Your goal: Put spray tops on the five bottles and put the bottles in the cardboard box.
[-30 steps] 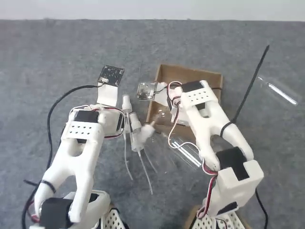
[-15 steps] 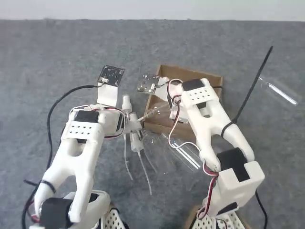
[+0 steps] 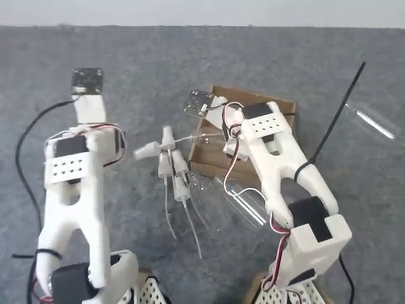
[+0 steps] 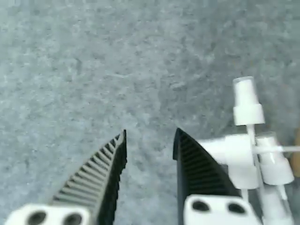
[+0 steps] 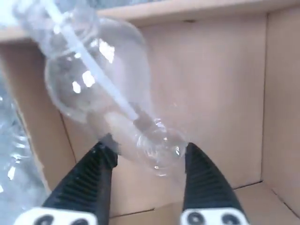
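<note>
The right arm (image 3: 278, 158) covers most of the cardboard box (image 3: 253, 96), hiding its floor in the high view. The clear bottles (image 3: 237, 199) at the box's 6 o'clock blur together; their number cannot be told. In the left wrist view the spray tops (image 4: 248, 154) run off the picture's edge, one partly behind the left gripper (image 4: 150, 133). The bottle (image 5: 93, 70) in the right wrist view is blurred, its neck cut off.

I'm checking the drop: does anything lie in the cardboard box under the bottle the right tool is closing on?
Nothing visible does. The clear bottle, which the right tool is closing on, is over the cardboard box, whose floor beneath looks bare. Its neck end reaches past the box's wall, so it might catch there.
</note>
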`<control>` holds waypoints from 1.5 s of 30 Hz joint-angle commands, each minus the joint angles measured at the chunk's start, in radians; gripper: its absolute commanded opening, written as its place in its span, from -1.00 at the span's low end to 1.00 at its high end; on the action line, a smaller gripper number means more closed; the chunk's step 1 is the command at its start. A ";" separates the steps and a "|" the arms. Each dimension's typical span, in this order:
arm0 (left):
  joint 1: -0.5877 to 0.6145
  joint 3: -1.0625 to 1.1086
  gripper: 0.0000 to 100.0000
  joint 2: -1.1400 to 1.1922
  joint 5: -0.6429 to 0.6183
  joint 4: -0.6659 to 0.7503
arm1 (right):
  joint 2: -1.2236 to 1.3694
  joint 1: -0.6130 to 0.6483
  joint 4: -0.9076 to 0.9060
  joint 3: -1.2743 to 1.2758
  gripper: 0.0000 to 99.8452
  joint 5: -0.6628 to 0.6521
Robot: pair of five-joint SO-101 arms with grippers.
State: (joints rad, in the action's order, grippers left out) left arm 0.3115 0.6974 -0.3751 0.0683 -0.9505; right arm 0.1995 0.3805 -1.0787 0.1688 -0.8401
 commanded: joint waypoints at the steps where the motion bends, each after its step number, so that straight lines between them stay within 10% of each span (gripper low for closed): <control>1: 0.038 -0.064 -0.69 -0.044 0.000 -0.015 | -0.113 -0.007 0.007 -0.068 -0.94 0.104; 24: 0.072 -0.059 -0.69 -0.044 -0.023 -0.020 | -0.177 -0.180 -0.392 -0.353 -0.98 0.192; 37: 0.075 0.027 -0.69 -0.044 -0.049 0.021 | 0.087 -0.028 -0.254 -0.488 -0.68 1.014; 45: 0.071 0.140 -0.69 -0.044 -0.044 0.166 | 0.110 -0.096 -0.367 -0.575 -0.39 1.105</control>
State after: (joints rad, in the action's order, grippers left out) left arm 0.3836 0.8385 -0.3751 0.0161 -0.8278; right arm 0.3590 0.3145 -1.3886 -0.3191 0.2478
